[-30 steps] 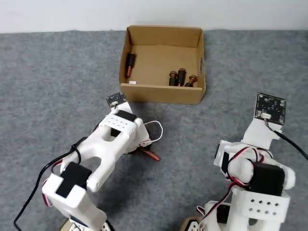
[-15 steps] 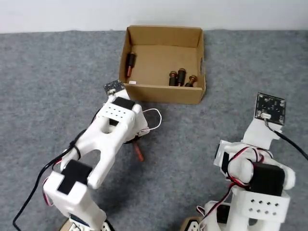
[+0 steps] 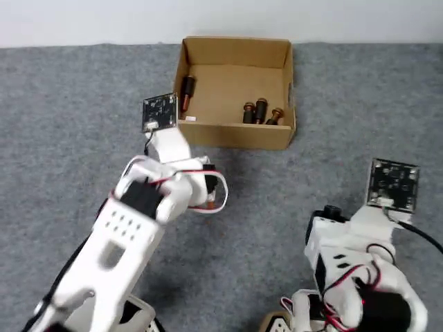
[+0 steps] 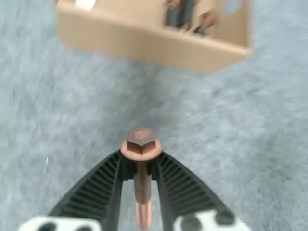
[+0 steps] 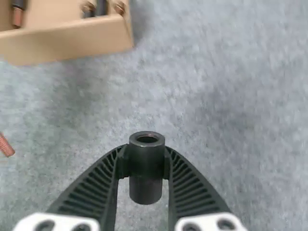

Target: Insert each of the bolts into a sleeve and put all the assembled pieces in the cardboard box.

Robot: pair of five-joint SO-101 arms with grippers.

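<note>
My left gripper is shut on a copper bolt, gripped just under its hex head, with the threaded shank running back between the fingers. It hangs above the grey carpet, short of the cardboard box. My right gripper is shut on a black sleeve, whose open bore faces outward. In the high view the left arm stands raised in front of the box, and the right arm is at the near right. A copper threaded end shows in the right wrist view.
The box holds one assembled piece by its left wall and three more by its right wall. Grey carpet lies open between the two arms and in front of the box. A white wall runs behind the box.
The left arm has risen from the carpet with the bolt and now covers it in the high view. The right arm has risen a little.
</note>
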